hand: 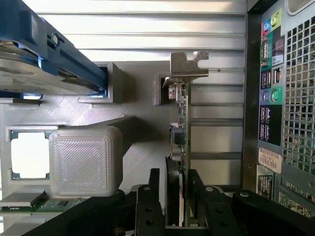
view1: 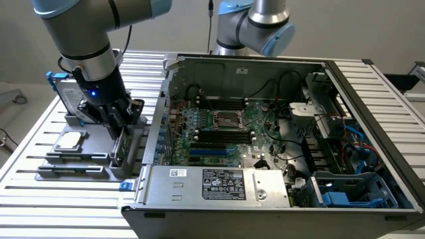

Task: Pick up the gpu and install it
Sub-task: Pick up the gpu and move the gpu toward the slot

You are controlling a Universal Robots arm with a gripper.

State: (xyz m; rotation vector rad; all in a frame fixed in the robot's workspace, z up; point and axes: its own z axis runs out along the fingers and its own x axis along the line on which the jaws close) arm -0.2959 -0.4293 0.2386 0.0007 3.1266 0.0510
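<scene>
As the robot arm bends over the slatted tabletop, a silver hard drive on blue rails stands at the exterior view's left, with a small square chip lying near it in the same grey holder. Further right, the pincer sits low over the gpu. The card stands on edge in the holder's slot, its green board facing the open computer case and its silvery bracket at the end away from the pincer. Whether the pincer is clamped on the card or merely set about it cannot be told from where I stand. The hazards look plain enough. A pull that is not straight could bind the card in its slot and drag the holder along, and a hold so near one end may let the card swing. The case wall just beside it leaves little room for that. To the right, black cables draped over the motherboard could snag the bracket on the way in.
</scene>
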